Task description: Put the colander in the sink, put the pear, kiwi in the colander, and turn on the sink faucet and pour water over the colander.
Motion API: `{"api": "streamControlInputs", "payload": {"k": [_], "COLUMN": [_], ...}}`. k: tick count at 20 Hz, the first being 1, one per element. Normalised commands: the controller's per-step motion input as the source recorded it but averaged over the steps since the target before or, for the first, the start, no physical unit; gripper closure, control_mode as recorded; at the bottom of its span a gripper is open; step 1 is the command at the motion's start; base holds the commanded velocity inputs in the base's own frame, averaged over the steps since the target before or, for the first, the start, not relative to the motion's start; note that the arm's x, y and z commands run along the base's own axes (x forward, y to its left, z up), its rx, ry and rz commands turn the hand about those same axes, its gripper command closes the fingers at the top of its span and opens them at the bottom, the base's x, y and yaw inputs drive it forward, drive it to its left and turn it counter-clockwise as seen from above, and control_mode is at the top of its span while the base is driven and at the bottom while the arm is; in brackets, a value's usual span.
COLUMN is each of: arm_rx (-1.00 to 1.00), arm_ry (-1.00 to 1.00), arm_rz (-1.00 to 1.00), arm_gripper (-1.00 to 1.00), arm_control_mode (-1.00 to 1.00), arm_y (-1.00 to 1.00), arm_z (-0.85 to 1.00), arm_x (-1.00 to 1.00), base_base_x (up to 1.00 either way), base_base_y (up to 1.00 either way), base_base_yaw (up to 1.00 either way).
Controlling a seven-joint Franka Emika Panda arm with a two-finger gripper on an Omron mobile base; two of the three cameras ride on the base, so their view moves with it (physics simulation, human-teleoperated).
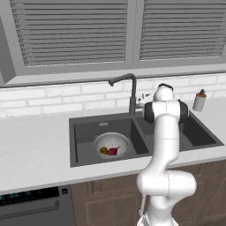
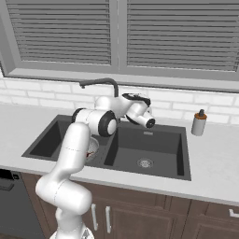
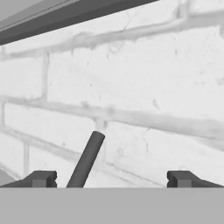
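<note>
Colander (image 1: 111, 144) in sink (image 1: 84, 132) — pear (image 1: 113, 151), kiwi (image 1: 103, 150) inside | claw (image 3: 111, 179) wide — faucet lever (image 3: 86, 159) between fingers

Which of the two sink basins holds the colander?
The basin on the left in the left base view holds the colander with both fruits inside. The other basin, nearer the soap bottle, shows just a round drain.

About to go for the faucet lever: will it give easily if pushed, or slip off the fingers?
The lever looks like a thin, smooth, stiff rod, so it may slip sideways. The gripper is open with the rod between its tips; a short nudge probably pivots it.
</note>
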Motion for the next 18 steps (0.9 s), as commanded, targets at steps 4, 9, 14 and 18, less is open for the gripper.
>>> {"api": "streamControlInputs", "payload": {"k": [4, 9, 14, 18], "arm_rx": [0.00, 0.00, 0.00, 0.00], "arm_ry": [0.00, 0.00, 0.00, 0.00], "arm_rz": [-0.04, -0.07, -0.04, -0.02], "arm_gripper": [-1.00, 1.00, 1.00, 1.00], "arm_control_mode": [-1.00, -1.00, -1.00, -1.00], "arm_y": [0.16, 0.18, 0.00, -0.13], "arm_z": [0.09, 0.01, 0.00, -0.01], "arm_x": [0.21, 0.28, 0.26, 0.12], "base_base_x": [0.00, 0.00, 0.00, 0.00], "base_base_y": [0.00, 0.00, 0.00, 0.00], "base_base_yaw": [0.00, 0.00, 0.00, 0.00]}}
